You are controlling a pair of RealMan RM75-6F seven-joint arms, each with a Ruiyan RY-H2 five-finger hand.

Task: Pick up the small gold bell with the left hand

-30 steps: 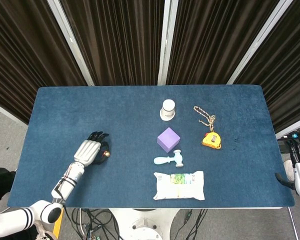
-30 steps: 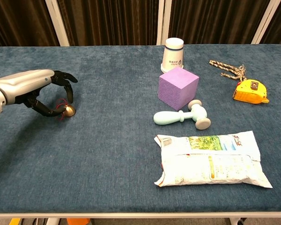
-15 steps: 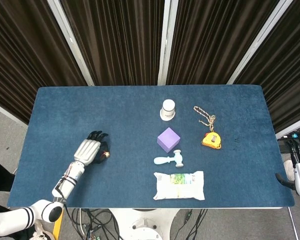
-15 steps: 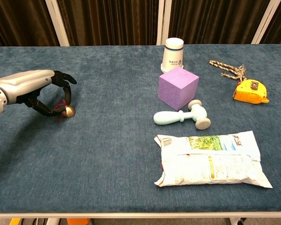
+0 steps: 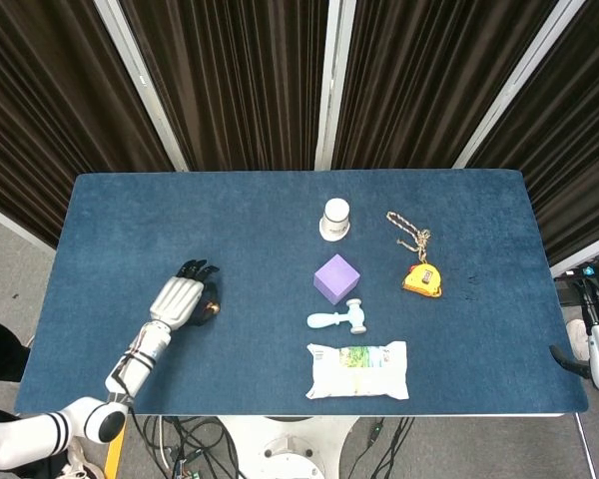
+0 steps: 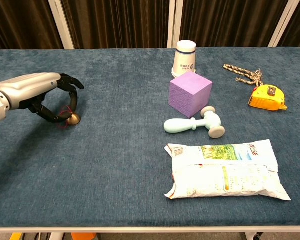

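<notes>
The small gold bell [image 6: 73, 119] with a red string sits on the blue table [image 6: 115, 150] at the left. In the head view the bell [image 5: 212, 308] peeks out beside the fingers. My left hand [image 6: 40, 92] curls over it, dark fingers coming down on its top and the thumb reaching in from below, so the bell looks pinched while resting on the cloth. From above, the left hand [image 5: 180, 299] lies palm down. My right hand [image 5: 591, 364] shows only partly at the right edge, off the table; its fingers are not readable.
A purple cube [image 6: 190, 93], a white cup [image 6: 185, 58], a pale toy hammer [image 6: 195, 125] and a snack bag [image 6: 225, 170] lie mid-table. A yellow tape measure [image 6: 267, 97] and a braided cord [image 6: 242, 74] sit at the far right.
The left hand has shifted slightly and its fingers have curled closer around the bell. The bell has barely moved.
</notes>
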